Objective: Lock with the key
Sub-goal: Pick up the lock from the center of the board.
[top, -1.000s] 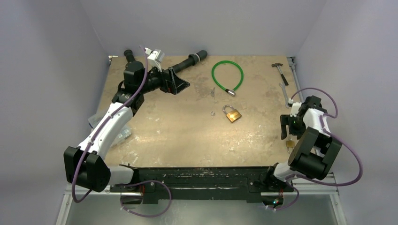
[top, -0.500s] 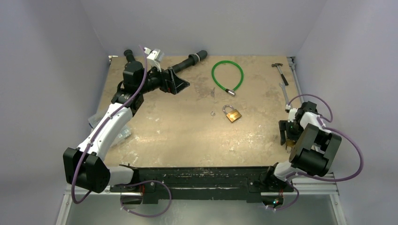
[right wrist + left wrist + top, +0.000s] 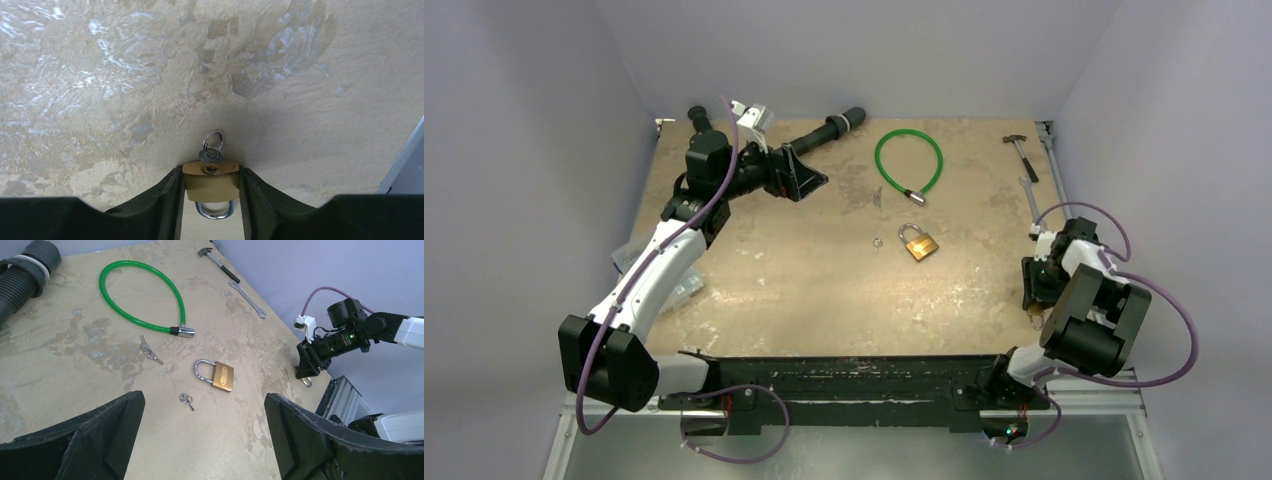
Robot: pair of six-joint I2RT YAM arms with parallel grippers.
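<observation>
My right arm has just dropped and drawn in toward the near right edge of the table [image 3: 804, 290]. A second ago its wrist stood higher and further out, with a brass padlock [image 3: 210, 187] lying plain on the table below it. Now the right pincer [image 3: 210, 181] sits down over that padlock. On the right wrist camera the brass body lies between the two fingers, each pressing flat on one side with no gap I can see, so I take the pincer as clamped on it. The shackle points back toward the wrist and looks seated, though it is partly cut off. The key [image 3: 210, 155] stands in the keyhole on the face pointing away from the wrist, with its ring hanging off it. I judge the grasp as made, with the turn of the key not yet done. The left arm has not moved in that second. The left pincer [image 3: 203, 399] hangs far back on the left with its fingers wide apart, holding nothing. It looks out over a second padlock [image 3: 219, 375] in the middle of the table, a loose key [image 3: 186, 400] just beside that and a green cable [image 3: 140, 295] beyond. The left arm is well apart from the held padlock, so it would have a long reach to the key.
</observation>
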